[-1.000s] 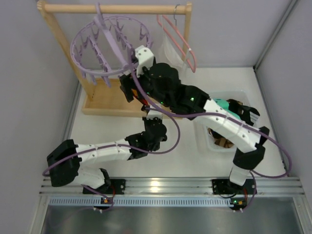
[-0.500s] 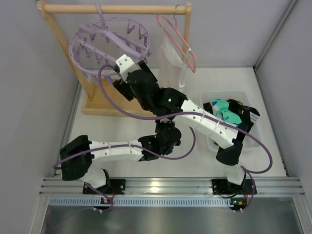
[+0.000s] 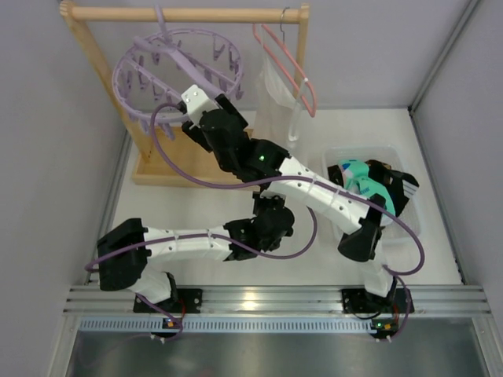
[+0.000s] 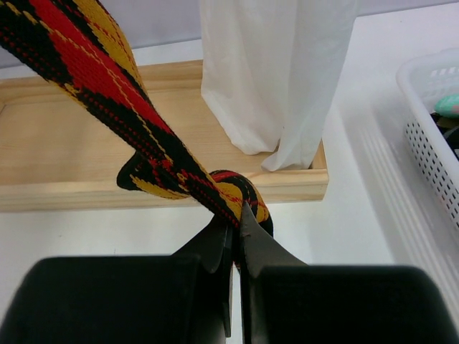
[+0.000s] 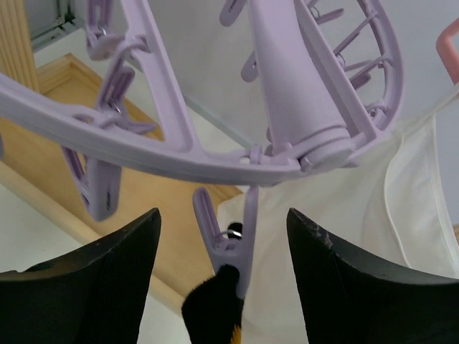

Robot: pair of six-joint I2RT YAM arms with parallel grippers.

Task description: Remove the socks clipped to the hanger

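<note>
The lavender hanger point(image 3: 177, 75) hangs from the wooden rail; its ring and spokes fill the top of the right wrist view point(image 5: 215, 154). One clip point(image 5: 231, 240) grips the black cuff of a red-orange-black sock point(image 5: 215, 308). My right gripper point(image 5: 222, 215) is open, one jaw on each side of that clip without touching it; it sits under the ring in the top view point(image 3: 206, 110). My left gripper point(image 4: 234, 218) is shut on the lower end of the same sock point(image 4: 93, 79), which runs taut up to the left. Teal socks point(image 3: 357, 174) lie in the bin.
A white garment point(image 3: 275, 94) hangs on a pink hanger point(image 3: 287, 67) just right of the ring, behind the sock in the left wrist view point(image 4: 272, 72). The rack's wooden base point(image 4: 72, 158) lies beneath. A white perforated bin point(image 3: 410, 229) stands at the right.
My right gripper has moved down and turned under the ring, to the clip holding the patterned sock. My left wrist has shifted right and nearer. The ring has swung slightly.
</note>
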